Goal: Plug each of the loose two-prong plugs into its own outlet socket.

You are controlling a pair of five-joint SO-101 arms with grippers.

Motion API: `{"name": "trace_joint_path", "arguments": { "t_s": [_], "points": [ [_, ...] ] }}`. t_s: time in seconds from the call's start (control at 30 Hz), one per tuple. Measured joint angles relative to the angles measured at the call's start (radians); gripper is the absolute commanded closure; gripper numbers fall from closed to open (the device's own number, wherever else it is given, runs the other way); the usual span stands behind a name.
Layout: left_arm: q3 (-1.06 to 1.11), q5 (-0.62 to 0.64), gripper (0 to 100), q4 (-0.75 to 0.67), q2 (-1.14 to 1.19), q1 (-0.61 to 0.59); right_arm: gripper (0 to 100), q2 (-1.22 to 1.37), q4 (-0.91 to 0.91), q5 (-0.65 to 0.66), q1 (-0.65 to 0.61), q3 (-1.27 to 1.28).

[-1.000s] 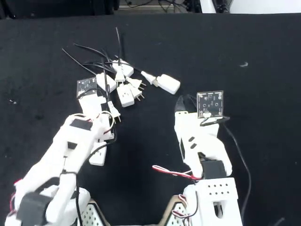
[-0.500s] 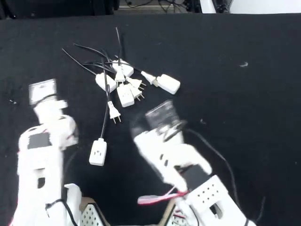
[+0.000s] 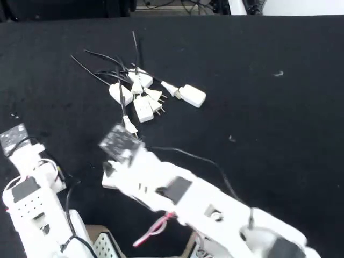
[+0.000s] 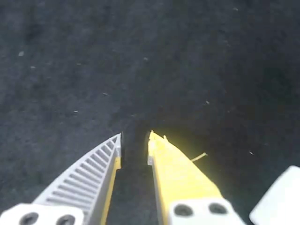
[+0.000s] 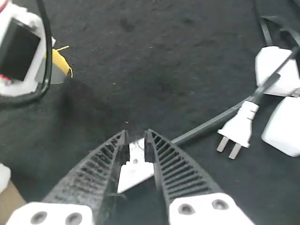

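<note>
A loose two-prong plug (image 3: 130,127) lies on the black table on a dark cable, its prongs (image 5: 227,147) bare. My right arm (image 3: 161,188) stretches across to the left. It covers most of the white outlet socket (image 3: 106,181) at that cable's near end. My right gripper (image 5: 137,136) hovers just over this socket (image 5: 136,161), fingers narrowly open, and the white body shows through the gap. My left arm (image 3: 29,183) sits pulled back at the near left. The left gripper (image 4: 135,138) is slightly open over bare table, with nothing in it.
A tangle of several white plugs and sockets (image 3: 142,97) with black cables lies at the back left, with one more socket (image 3: 191,95) to its right. Two of these sockets (image 5: 276,68) lie beyond the loose plug. The left arm's body (image 5: 18,42) is close beside my right gripper.
The right arm has swung from the middle of the table far to the left, over the near socket. The left arm has pulled back from the plug cable to the near left corner.
</note>
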Motion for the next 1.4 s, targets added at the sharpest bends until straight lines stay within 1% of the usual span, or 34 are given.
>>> {"name": "trace_joint_path", "arguments": {
  "t_s": [0.1,0.23,0.3,0.4,0.6,0.77,0.93,1.03,1.17,1.27,1.4],
  "points": [
    [0.023,0.000,89,0.000,-0.035,-0.048,93.0,0.209,-0.002,-0.100,-0.017,-0.124],
    [0.034,0.000,89,0.002,-0.089,-0.071,93.0,0.463,-0.002,-0.292,-0.014,-0.273],
    [0.049,0.000,89,0.008,-0.120,-0.071,93.0,0.568,0.014,-0.359,-0.014,-0.331],
    [0.072,0.000,89,0.008,-0.164,-0.068,93.0,0.666,0.089,-0.387,-0.014,-0.434],
    [0.130,0.000,89,0.008,-0.269,-0.068,93.0,0.741,0.305,-0.393,-0.012,-0.598],
    [0.160,0.000,89,0.009,-0.353,-0.068,93.0,0.753,0.450,-0.384,0.015,-0.643],
    [0.160,0.000,89,0.052,-0.388,-0.068,93.4,0.755,0.583,-0.229,0.084,-0.632],
    [0.160,-0.002,89,0.057,-0.388,-0.068,93.4,0.756,0.669,-0.176,0.115,-0.620],
    [0.160,-0.002,89,0.057,-0.388,-0.068,93.4,0.750,0.718,-0.084,0.132,-0.617],
    [0.160,-0.002,89,0.057,-0.388,-0.068,93.2,0.667,0.721,-0.029,0.132,-0.575],
    [0.160,-0.002,89,0.057,-0.388,-0.068,91.7,0.423,0.713,-0.017,0.132,-0.440]
  ]
}}
